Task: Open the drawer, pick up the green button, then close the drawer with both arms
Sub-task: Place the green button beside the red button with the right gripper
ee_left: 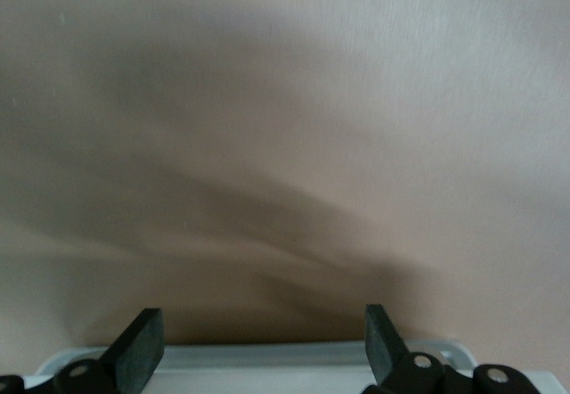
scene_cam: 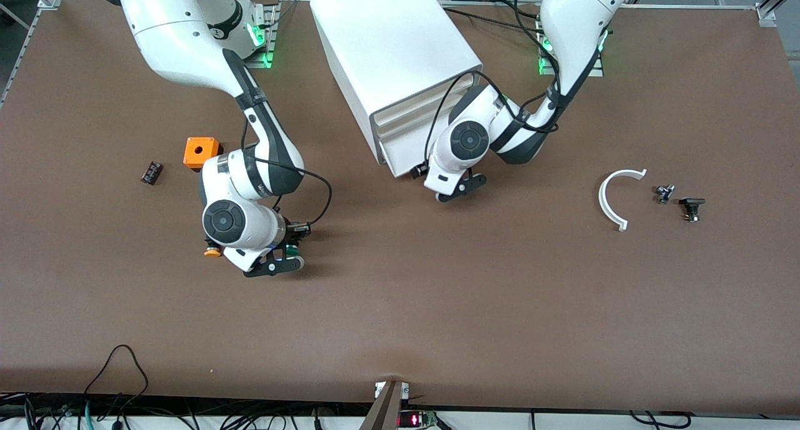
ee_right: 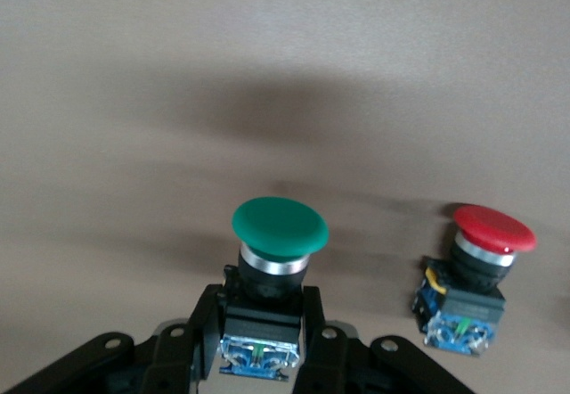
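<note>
My right gripper (ee_right: pixel 263 316) is shut on the button (ee_right: pixel 280 232), gripping its black body, with the green cap out in front and the blue rear part between the fingers. In the front view this gripper (scene_cam: pixel 292 244) hangs low over the table toward the right arm's end. The white cabinet (scene_cam: pixel 387 49) stands at the middle of the table. My left gripper (scene_cam: pixel 420 169) sits at the low corner of its drawer fronts (scene_cam: pixel 406 144). Its fingers (ee_left: pixel 142 349) stand open, with a white edge (ee_left: pixel 267 358) between them. I cannot tell whether any drawer is out.
A red-capped button (ee_right: pixel 481 256) stands on the table beside the held one. An orange cap (scene_cam: pixel 212 252) shows beside the right wrist. An orange box (scene_cam: pixel 201 152) and a small black part (scene_cam: pixel 151 172) lie toward the right arm's end. A white curved piece (scene_cam: pixel 615 199) and two small parts (scene_cam: pixel 678 202) lie toward the left arm's end.
</note>
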Motion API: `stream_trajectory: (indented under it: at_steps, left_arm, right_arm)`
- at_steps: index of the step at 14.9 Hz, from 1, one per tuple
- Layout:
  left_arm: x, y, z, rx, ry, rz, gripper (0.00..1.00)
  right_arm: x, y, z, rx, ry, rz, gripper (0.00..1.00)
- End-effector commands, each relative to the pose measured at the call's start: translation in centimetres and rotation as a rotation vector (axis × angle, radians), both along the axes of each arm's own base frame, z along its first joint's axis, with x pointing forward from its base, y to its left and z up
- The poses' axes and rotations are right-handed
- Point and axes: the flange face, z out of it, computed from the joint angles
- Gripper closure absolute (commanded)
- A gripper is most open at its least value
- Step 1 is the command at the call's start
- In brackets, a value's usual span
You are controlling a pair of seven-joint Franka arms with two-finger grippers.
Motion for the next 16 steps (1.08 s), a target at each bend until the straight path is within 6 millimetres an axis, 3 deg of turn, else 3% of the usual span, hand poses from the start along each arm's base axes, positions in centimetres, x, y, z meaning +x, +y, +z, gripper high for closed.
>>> stream_trajectory:
  at_steps: [1,5,6,7,8,9,13,15,16]
  left_arm:
    - [-1.9,-0.7,0.7,0.004,0.045,-0.005,0.00]
    - [-4.2,-2.6,1.0,-0.014,0.101,-0.031,0.00]
    - [-4.4,-2.7,1.1,-0.019,0.115,-0.026,0.00]
    - [-4.6,-2.9,1.1,-0.021,0.119,-0.028,0.00]
    - [-4.9,-3.1,1.0,-0.020,0.126,-0.033,0.00]
    - [-5.1,-3.2,0.7,-0.014,0.139,-0.038,0.00]
    - [-5.7,-3.5,0.9,-0.007,0.162,-0.057,0.00]
    - [-5.0,-3.0,2.0,-0.009,0.162,-0.073,0.00]
    - [-3.9,-2.6,3.4,-0.013,0.134,-0.073,0.00]
  right_arm:
    - [-0.1,-1.2,-0.5,0.003,-0.015,0.016,1.00]
    - [-0.1,-1.7,-1.7,0.005,-0.017,-0.001,1.00]
    - [-0.2,-1.7,-1.8,0.004,-0.015,-0.009,0.94]
    - [-0.2,-1.8,-2.1,0.003,-0.010,-0.018,0.70]
    - [-0.2,-1.7,-2.1,0.007,-0.009,-0.022,0.23]
    - [-0.1,-1.8,-2.0,0.008,-0.010,-0.023,0.00]
    - [0.5,-2.6,0.0,0.003,-0.023,-0.129,0.00]
    - [0.7,-2.4,1.8,0.005,-0.047,-0.141,0.00]
    - [1.0,-2.4,3.2,0.012,-0.068,-0.137,0.00]
